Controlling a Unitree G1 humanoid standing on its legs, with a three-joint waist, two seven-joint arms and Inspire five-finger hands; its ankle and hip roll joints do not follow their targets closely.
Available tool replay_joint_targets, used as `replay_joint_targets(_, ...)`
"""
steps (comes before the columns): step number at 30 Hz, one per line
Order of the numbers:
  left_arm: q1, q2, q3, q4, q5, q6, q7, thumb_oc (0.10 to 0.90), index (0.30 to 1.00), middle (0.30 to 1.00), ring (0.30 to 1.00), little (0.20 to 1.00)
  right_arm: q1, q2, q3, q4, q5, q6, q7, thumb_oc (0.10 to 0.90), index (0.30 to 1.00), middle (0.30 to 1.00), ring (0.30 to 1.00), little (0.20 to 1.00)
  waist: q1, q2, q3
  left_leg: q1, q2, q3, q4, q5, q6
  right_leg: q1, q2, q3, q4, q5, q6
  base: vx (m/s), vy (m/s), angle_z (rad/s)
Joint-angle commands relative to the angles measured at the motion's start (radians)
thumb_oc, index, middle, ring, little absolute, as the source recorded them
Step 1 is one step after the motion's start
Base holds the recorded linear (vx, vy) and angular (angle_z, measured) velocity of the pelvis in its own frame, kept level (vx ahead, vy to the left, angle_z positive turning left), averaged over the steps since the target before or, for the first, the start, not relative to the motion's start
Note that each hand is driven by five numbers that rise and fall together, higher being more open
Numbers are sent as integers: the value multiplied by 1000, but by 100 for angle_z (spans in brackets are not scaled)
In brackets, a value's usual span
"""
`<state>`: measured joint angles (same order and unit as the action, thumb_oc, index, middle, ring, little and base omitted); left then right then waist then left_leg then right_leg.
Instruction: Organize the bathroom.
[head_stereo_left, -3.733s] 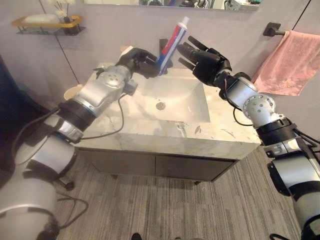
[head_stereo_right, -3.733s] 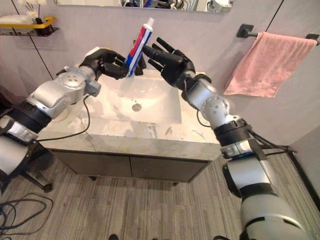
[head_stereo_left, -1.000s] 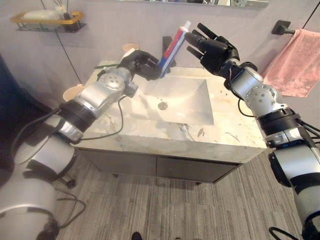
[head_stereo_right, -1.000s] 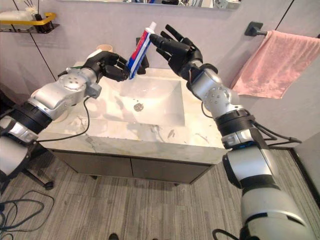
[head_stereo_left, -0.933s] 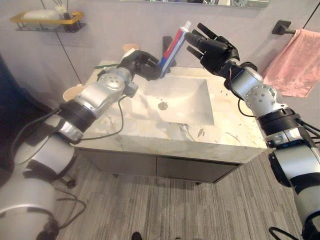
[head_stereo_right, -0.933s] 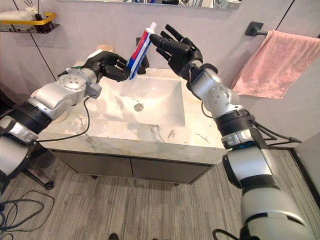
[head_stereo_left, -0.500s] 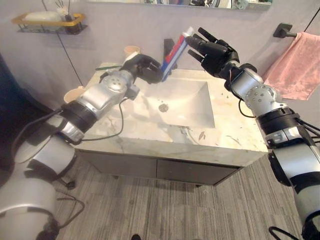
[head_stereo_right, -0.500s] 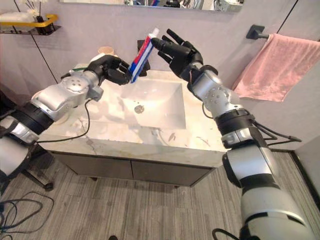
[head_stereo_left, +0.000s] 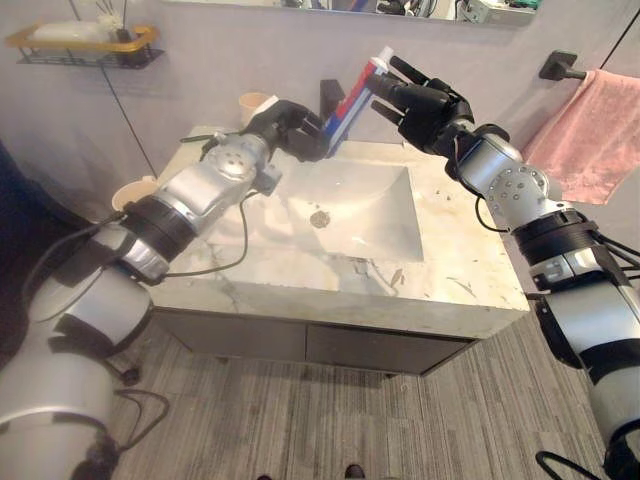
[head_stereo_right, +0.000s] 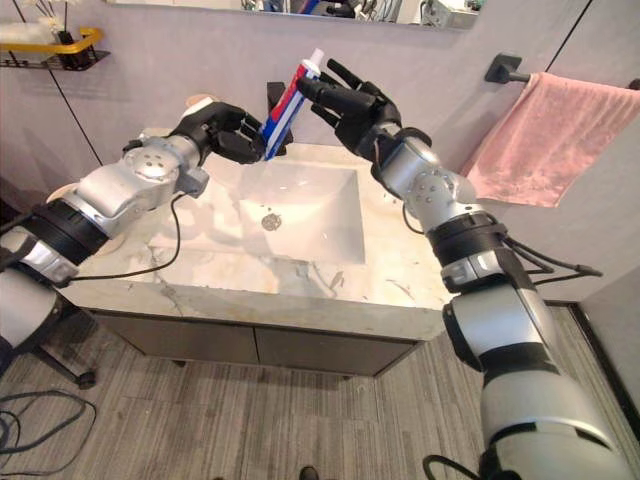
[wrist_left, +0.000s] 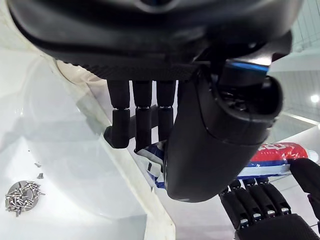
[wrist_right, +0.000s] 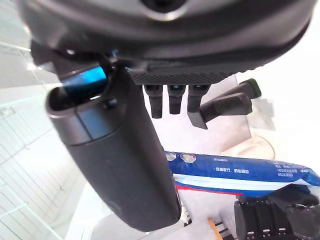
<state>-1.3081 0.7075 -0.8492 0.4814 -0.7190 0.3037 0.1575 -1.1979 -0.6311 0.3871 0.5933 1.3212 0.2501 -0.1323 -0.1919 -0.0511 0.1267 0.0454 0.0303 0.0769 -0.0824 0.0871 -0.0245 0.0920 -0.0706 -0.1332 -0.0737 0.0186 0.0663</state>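
Left hand (head_stereo_left: 285, 128) is clenched round the lower end of the toothpaste tube (head_stereo_left: 352, 100); fingers curled over the crimped end, thumb closing from the other side. The left wrist view confirms it: the tube end sits pinched between thumb and fingers (wrist_left: 142, 117).

Tube is red, white and blue, tilted, cap end up and away from the left hand, pointing toward the right hand. It hangs in the air above the back edge of the sink basin (head_stereo_left: 355, 205), touching nothing else that I can see.

Right hand (head_stereo_right: 350, 105) is released: fingers straight and spread, reaching at the tube's cap end. Fingertips are right at the cap, just beside it or touching; cannot tell which from the head views. In the right wrist view the tube (wrist_right: 240, 176) lies past the straight fingers (wrist_right: 172, 97), with the left hand's dark fingers wrapped on its far end. No curl round the tube on the right side.

Other stuff:
- black faucet (head_stereo_left: 328, 95) just behind the left hand's knuckles, against the wall
- beige cup (head_stereo_left: 254, 103) on the marble countertop (head_stereo_left: 455, 255), just beyond the left hand
- drain (head_stereo_left: 319, 218) in the basin below both hands
- pink towel (head_stereo_left: 590, 135) on a bar, well out past the right forearm
- yellow wall shelf (head_stereo_left: 85, 42) well off to the left arm's outer side
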Motion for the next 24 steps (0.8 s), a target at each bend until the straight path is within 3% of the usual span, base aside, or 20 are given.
replay_joint_targets(1, -155, 10, 6, 86, -23, -161, 47, 400, 300, 300, 300, 300, -96, 15, 8, 37, 12, -79, 39, 800, 900, 900, 900, 900, 34, 29, -202, -41, 52, 29, 79, -51, -42, -61, -17, 17, 130, -35, 116, 9, 4, 4)
replay_joint_targets(9, -156, 10, 3, 88, -28, -169, 45, 400, 300, 300, 300, 300, -100, 13, 9, 44, 11, -82, 44, 800, 900, 900, 900, 900, 35, 28, -200, -41, 52, 31, 82, -52, -42, -60, -18, 17, 131, -35, 117, 1, 1, 1)
replay_joint_targets(10, -158, 8, 2, 93, -30, -173, 42, 400, 300, 300, 300, 300, -103, 13, 11, 48, 12, -82, 46, 573, 559, 559, 559, 559, 35, 28, -200, -41, 51, 31, 83, -53, -42, -58, -19, 17, 130, -34, 117, 0, 0, 0)
replay_joint_targets(11, -159, 8, 2, 92, -30, -172, 42, 400, 300, 300, 300, 300, -103, 12, 11, 48, 13, -81, 47, 549, 524, 524, 524, 524, 35, 28, -200, -41, 51, 31, 84, -53, -42, -58, -19, 17, 130, -34, 117, 11, 2, 3)
replay_joint_targets(12, -160, 7, 0, 92, -33, -171, 43, 400, 300, 300, 300, 300, -103, 12, 13, 53, 14, -83, 53, 400, 300, 300, 300, 300, 35, 28, -201, -42, 50, 30, 84, -53, -42, -57, -19, 18, 128, -33, 117, 9, 1, 3)
replay_joint_targets(19, -158, 2, -1, 94, -29, -172, 38, 400, 300, 300, 300, 300, -107, 14, 16, 54, 15, -83, 60, 400, 300, 300, 300, 300, 34, 29, -203, -38, 50, 30, 80, -53, -42, -57, -20, 19, 127, -32, 118, 0, 0, 0)
replay_joint_targets(20, -160, 4, -3, 95, -29, -174, 33, 504, 455, 455, 455, 455, -110, 13, 17, 56, 17, -84, 59, 400, 300, 300, 300, 300, 34, 29, -203, -38, 50, 31, 79, -53, -42, -58, -20, 19, 128, -32, 119, 0, 0, 0)
replay_joint_targets(21, -159, 4, -4, 95, -20, -175, 37, 576, 564, 564, 564, 564, -109, 14, 17, 56, 17, -85, 58, 400, 300, 300, 300, 300, 34, 29, -203, -38, 49, 30, 79, -53, -42, -59, -19, 20, 128, -32, 119, 0, 0, 0)
replay_joint_targets(22, -160, 5, -5, 94, -16, -177, 35, 800, 900, 900, 900, 900, -108, 13, 17, 55, 16, -86, 59, 400, 300, 300, 300, 300, 34, 29, -202, -38, 49, 30, 80, -53, -41, -58, -20, 20, 128, -32, 119, 1, -1, 4)
replay_joint_targets(24, -163, 10, -11, 96, -4, -181, 24, 800, 900, 900, 900, 900, -110, 10, 18, 57, 17, -84, 58, 400, 300, 300, 300, 300, 35, 29, -202, -37, 50, 29, 79, -52, -42, -59, -19, 21, 128, -31, 118, 0, 0, 0)
